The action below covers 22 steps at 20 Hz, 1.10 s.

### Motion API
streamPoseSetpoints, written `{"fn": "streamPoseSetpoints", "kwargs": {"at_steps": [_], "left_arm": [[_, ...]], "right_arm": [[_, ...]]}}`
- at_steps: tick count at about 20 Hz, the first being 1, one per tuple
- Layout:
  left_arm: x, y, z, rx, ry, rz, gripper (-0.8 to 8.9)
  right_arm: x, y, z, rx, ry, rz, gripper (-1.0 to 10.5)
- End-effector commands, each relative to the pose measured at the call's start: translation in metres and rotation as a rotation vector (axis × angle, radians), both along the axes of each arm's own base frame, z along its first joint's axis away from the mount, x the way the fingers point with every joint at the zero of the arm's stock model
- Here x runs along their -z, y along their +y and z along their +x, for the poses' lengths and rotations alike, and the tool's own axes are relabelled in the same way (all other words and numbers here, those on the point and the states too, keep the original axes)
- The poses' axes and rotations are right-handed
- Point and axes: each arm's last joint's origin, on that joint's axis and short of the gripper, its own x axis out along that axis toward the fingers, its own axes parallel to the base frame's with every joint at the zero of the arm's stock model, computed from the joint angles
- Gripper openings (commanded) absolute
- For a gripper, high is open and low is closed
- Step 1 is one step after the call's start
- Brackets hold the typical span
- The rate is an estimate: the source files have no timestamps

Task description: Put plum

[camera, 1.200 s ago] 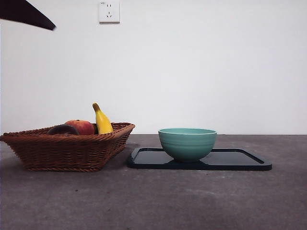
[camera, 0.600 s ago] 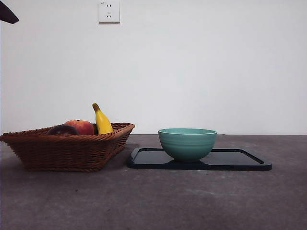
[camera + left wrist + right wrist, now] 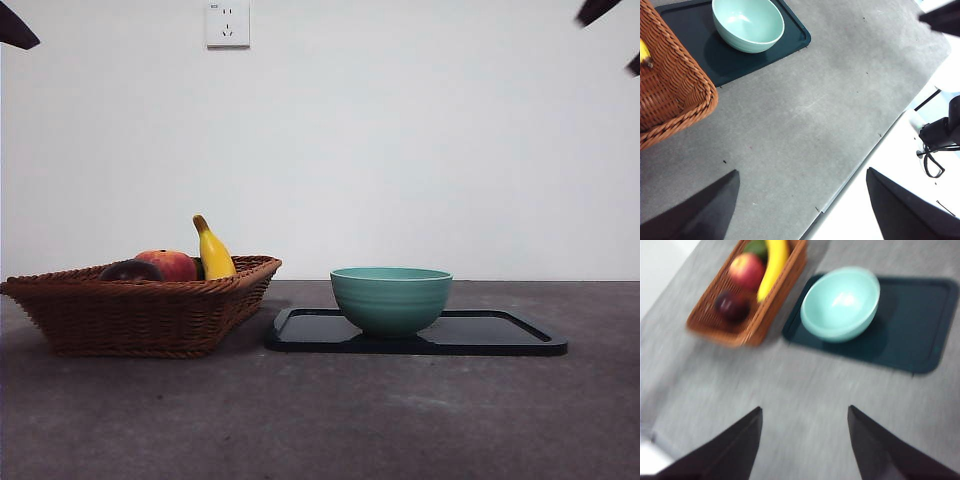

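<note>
Jaws apart; one plum (image 3: 731,304), seemingly in basket (image 3: 715,327).

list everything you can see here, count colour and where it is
plum: 1, dark maroon, in the basket beside the red fruit
red fruit: 1, red-orange, in the basket
banana: 1, yellow, in the basket, tip poking above the rim
green item: 1, partly seen in the basket behind the red fruit
basket: 1, brown wicker, on the table beside the tray
bowl: 1, teal, empty, on the tray
tray: 1, dark, flat on the table
table: 1, grey
wall socket: 1, white, on the wall
left hand: open, empty, high above the table
right hand: open, empty, high above the table
</note>
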Motion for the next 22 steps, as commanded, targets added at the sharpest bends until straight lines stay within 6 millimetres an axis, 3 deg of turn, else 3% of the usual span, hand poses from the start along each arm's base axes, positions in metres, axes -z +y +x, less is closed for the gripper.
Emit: {"fn": "streamPoseSetpoints", "kwargs": {"at_steps": [1,13,17,22], "left_arm": [[-0.003,-0.001,0.001,0.016,-0.015,-0.006,4.04],[-0.003,-0.001,0.001,0.016,-0.016,-0.006,4.04],[-0.003,-0.001,0.001,0.016,-0.015,-0.006,4.04],[-0.003,-0.001,0.001,0.016,-0.015,-0.006,4.04]], "right_arm": [[0.000,0.007,0.024,0.038,0.025,0.036,2.8],[0.035,0.046,0.170,0.066,0.207,-0.109,2.8],[0.054,0.054,0.201,0.079,0.231,-0.171,2.8],[0.084,0.061,0.221,0.069,0.257,-0.185,2.8]]}}
